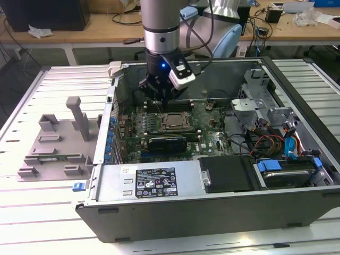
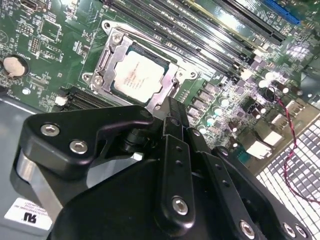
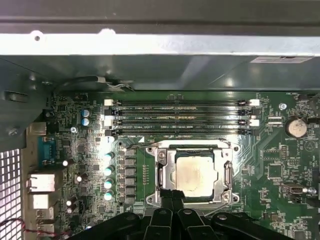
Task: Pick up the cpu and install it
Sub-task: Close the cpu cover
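The cpu (image 1: 172, 121) is a small square chip with a pale silver top. It lies flat in the metal-framed socket on the green motherboard (image 1: 204, 127) inside the open computer case. In both wrist views the cpu (image 2: 137, 75) (image 3: 195, 175) sits level inside the socket frame with nothing on top of it. My gripper (image 1: 159, 98) hangs inside the case just behind the socket, a little above the board. Its black fingers (image 3: 168, 199) are pressed together with nothing between them, and their tips (image 2: 170, 107) end close to the socket's edge without touching the chip.
The case's metal walls (image 1: 114, 101) ring the work area. Empty memory slots (image 3: 180, 117) run beside the socket, and a black expansion card (image 1: 167, 142) lies on its other side. Drive bays and cables (image 1: 271, 143) fill the exterior view's right. A grey fixture (image 1: 56, 141) sits outside on the left.
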Available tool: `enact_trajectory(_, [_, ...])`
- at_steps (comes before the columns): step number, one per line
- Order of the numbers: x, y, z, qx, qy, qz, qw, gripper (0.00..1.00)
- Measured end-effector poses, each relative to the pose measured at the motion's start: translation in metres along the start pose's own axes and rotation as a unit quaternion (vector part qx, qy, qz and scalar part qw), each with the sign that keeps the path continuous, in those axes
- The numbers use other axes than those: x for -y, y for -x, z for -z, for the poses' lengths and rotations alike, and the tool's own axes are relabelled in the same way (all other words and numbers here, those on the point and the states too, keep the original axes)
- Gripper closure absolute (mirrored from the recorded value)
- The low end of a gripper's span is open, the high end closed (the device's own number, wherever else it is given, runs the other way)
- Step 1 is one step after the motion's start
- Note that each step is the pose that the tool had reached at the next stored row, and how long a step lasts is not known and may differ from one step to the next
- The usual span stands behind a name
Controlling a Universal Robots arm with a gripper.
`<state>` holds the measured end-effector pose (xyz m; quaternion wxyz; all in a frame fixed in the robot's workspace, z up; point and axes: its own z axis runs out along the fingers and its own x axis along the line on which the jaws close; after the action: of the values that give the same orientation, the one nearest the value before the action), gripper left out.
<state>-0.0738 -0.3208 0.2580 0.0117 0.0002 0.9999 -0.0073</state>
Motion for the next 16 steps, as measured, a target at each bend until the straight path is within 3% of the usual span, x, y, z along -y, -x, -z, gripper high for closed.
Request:
enact_trajectory(2, [0.0, 0.0, 0.0009, 0.0003, -0.0002, 0.0, 1.0, 0.89])
enact_trajectory(3, [0.0, -0.0012, 0.0011, 0.0049, -0.0018, 0.0, 1.0, 0.89])
enact_trajectory(6, [0.0, -0.0027, 0.0006, 0.0277, -0.0032, 0.0, 0.9996, 0.89])
enact_trajectory(8, [0.0, -0.0023, 0.0001, 0.0284, -0.0031, 0.0, 0.9996, 0.89])
enact_trajectory(13, [0.0, 0.0169, -0.0015, 0.0283, -0.0039, 0.0, 0.9996, 0.89])
enact_trajectory(16, [0.0, 0.0208, -0.0019, 0.0267, -0.0066, 0.0, 0.9996, 0.89])
